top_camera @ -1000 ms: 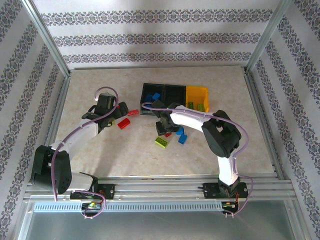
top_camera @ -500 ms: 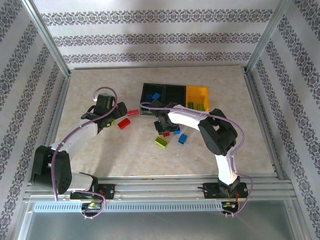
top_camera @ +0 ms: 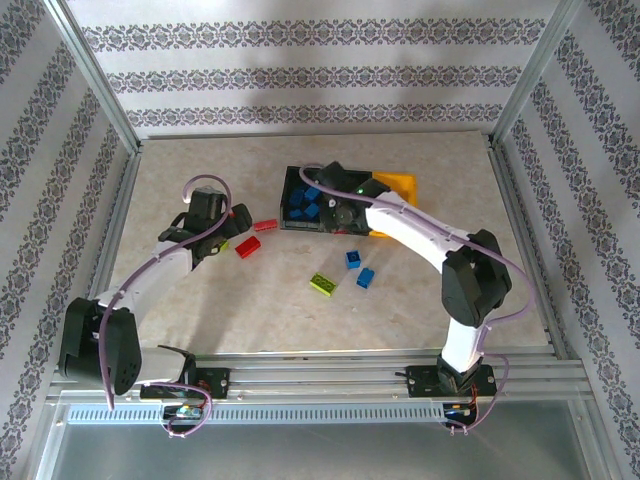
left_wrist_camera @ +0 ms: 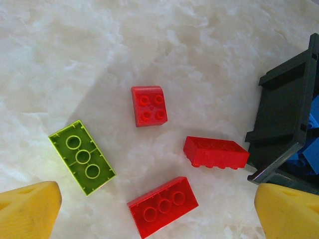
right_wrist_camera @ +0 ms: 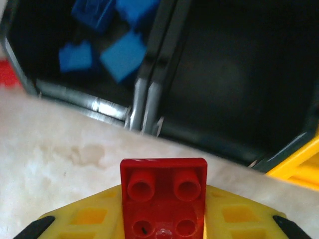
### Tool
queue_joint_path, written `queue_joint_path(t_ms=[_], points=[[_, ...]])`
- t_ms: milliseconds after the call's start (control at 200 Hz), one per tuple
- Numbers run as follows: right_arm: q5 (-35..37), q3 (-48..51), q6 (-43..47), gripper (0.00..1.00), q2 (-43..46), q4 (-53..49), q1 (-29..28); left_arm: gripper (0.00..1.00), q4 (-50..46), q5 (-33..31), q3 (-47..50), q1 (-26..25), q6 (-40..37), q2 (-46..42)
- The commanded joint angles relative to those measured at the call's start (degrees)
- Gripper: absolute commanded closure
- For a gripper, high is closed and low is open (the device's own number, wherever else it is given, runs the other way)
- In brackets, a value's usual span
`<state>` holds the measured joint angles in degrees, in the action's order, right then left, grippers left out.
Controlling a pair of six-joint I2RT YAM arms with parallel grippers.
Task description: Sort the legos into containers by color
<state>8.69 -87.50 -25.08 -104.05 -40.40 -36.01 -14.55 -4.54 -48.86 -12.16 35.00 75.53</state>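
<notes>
The black bin (left_wrist_camera: pixel 286 114) is cut off at three o'clock; the blue bricks (right_wrist_camera: pixel 122 55) are blurred, the yellow bin (right_wrist_camera: pixel 301 162) cropped at four o'clock.

**Red, blue and lime on pale marble**

Of the bins, the left bin (top_camera: pixel 289 198) is black, the middle bin (right_wrist_camera: pixel 239 79) black too, and the right bin (top_camera: pixel 402 184) yellow-orange. Blue bricks (top_camera: pixel 306 205) lie inside the left bin. Left of the bins, the red bricks (left_wrist_camera: pixel 149 105) (three, glossy) keep company with a lime brick (left_wrist_camera: pixel 82 157). In front of the bins are loose blue bricks (top_camera: pixel 366 278) and a second lime brick (top_camera: pixel 322 284). The held brick (right_wrist_camera: pixel 163 199) is red, against yellow right fingers (right_wrist_camera: pixel 82 219); the left fingers (left_wrist_camera: pixel 27 214) are yellow as well. The table (top_camera: pixel 250 310) is cream with pale marble veining. The walls (top_camera: pixel 300 75) are white with dark floral bands. Arms (top_camera: pixel 420 228) are white and black, cables (top_camera: pixel 206 179) lilac.
</notes>
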Motion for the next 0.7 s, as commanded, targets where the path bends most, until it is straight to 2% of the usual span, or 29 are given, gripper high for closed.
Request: queue_joint_path(t_ms=[0, 275, 505, 695], points=[[2.7, -2.8, 1.4, 0.67, -0.5, 0.5, 3.4, 0.00, 0.1, 0.1, 1.2, 0.9, 0.2, -1.6], [1.3, -11.9, 3.8, 0.67, -9.8, 0.5, 8.4, 0.00, -0.7, 0.1, 1.5, 1.2, -0.1, -2.9], [0.7, -16.6, 4.5, 0.66, -16.8, -0.7, 9.9, 0.00, -1.0, 0.1, 1.6, 1.6, -0.2, -3.3], [-0.3, -17.7, 4.6, 0.60, -19.7, -0.9, 10.2, 0.01, -1.1, 0.0, 1.5, 1.9, -0.6, -3.1]])
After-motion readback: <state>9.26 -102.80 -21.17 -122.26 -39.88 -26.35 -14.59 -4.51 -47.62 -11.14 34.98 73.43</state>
